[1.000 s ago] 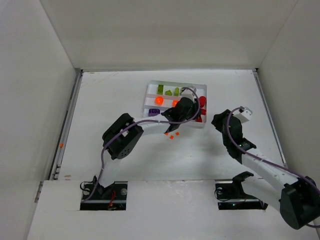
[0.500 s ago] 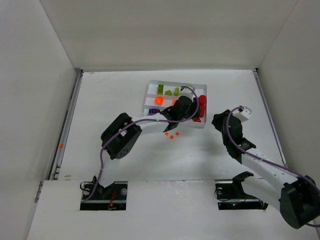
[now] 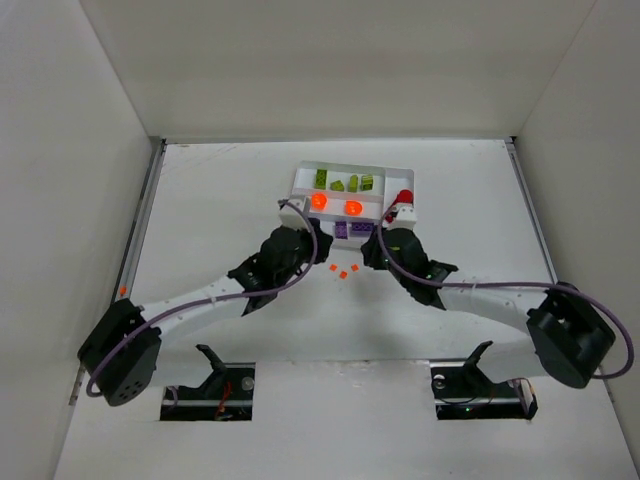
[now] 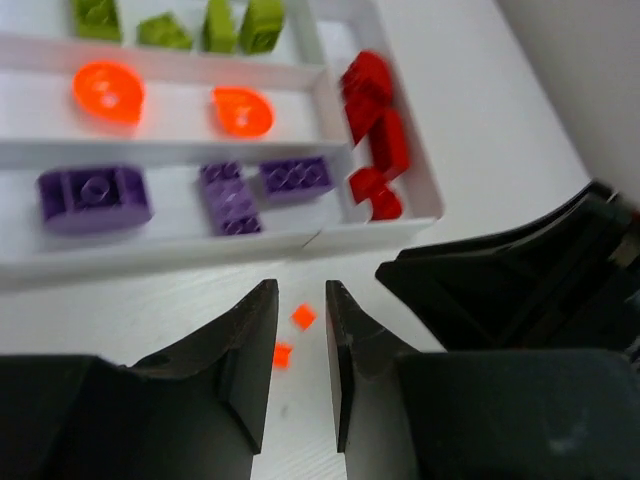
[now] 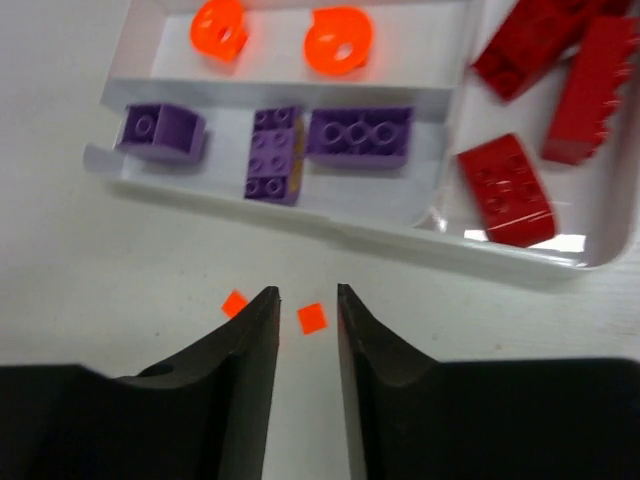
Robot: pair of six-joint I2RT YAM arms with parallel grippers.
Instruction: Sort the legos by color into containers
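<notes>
The white tray [image 3: 352,166] holds sorted legos: lime green [image 3: 345,183] in the far slot, two orange round pieces [image 3: 319,201] in the second, purple bricks [image 3: 342,229] in the near slot, red bricks [image 3: 403,197] in the end slot. Three tiny flat orange squares [image 3: 343,273] lie on the table before the tray. My left gripper [image 4: 300,290] is open and empty, well above the table. My right gripper [image 5: 308,292] is open and empty, with one square [image 5: 312,318] on the table beyond its fingers. The tray's near wall shows in both wrist views [image 4: 200,245] [image 5: 380,235].
My two grippers face each other closely in front of the tray; the right one's black body [image 4: 520,260] fills the right of the left wrist view. White walls enclose the table on three sides. A small orange mark [image 3: 122,291] lies at the left edge.
My left gripper has moved left and up from over the red bricks to the tray's near edge. My right arm has swung in from the right to the tray's front.
</notes>
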